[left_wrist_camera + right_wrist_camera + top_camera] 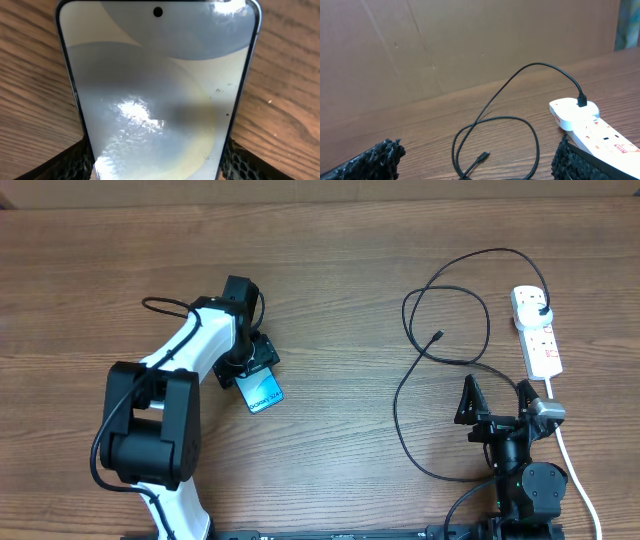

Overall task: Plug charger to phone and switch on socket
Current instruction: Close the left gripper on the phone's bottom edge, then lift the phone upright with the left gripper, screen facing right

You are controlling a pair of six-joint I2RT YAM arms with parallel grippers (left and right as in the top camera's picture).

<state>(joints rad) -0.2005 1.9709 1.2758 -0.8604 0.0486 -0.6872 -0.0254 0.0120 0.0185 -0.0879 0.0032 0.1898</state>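
Observation:
The phone (263, 390) lies flat on the wooden table left of centre, its light-blue screen up. In the left wrist view the phone (155, 90) fills the frame. My left gripper (252, 380) straddles it, and its black fingers (75, 162) lie against both long edges. The charger's thin black cable (480, 310) loops at the right. Its connector tip (438, 336) (484, 157) lies loose on the wood. Its plug (541, 311) (582, 102) sits in the white socket (538, 335) (590, 125). My right gripper (495, 392) (477, 160) stands open near the front edge, with nothing in it.
The socket's thick white cord (575, 460) runs down the right side past my right arm. A cardboard wall (470, 45) closes off the back of the table. Bare wood (340, 330) lies between the phone and the cable loops.

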